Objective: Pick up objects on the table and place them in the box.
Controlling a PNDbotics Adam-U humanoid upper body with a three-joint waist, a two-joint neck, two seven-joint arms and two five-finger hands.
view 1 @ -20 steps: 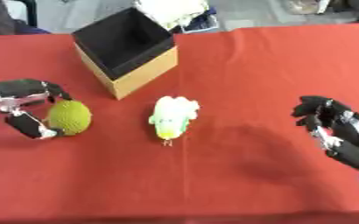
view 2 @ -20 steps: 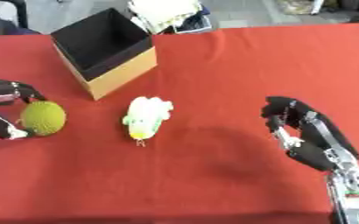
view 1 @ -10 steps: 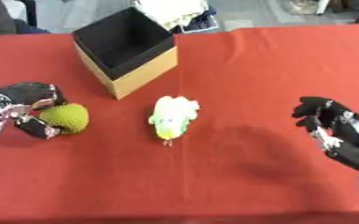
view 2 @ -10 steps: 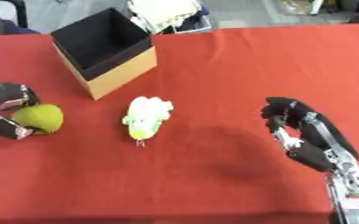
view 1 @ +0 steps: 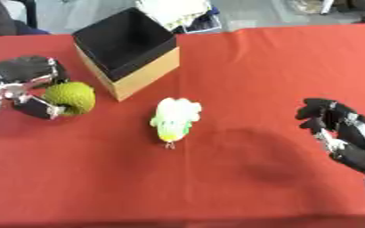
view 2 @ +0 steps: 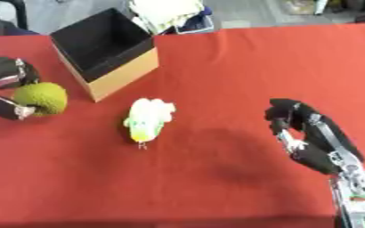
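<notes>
We look down on a red table (view 1: 240,58) that fills nearly the whole view, its far edge running along the top. An open box (view 1: 127,49), black inside with tan walls, stands near the far left. The middle and right of the cloth are wide open, with only a white and green plush toy (view 1: 174,119) lying near the centre, apart from the box. Since a second ago the left hand (view 1: 26,84) has lifted toward the box, carrying a green ball (view 1: 69,98), which now sits higher and just beside the box's near left wall; the toy and box have not moved. The left hand shows at the left edge, its fingers and thumb curled around the ball's left side, grasping it. The ball is clear of the cloth. The right hand (view 2: 310,136) stays at the lower right, well apart from everything, fingers relaxed and holding nothing.
</notes>
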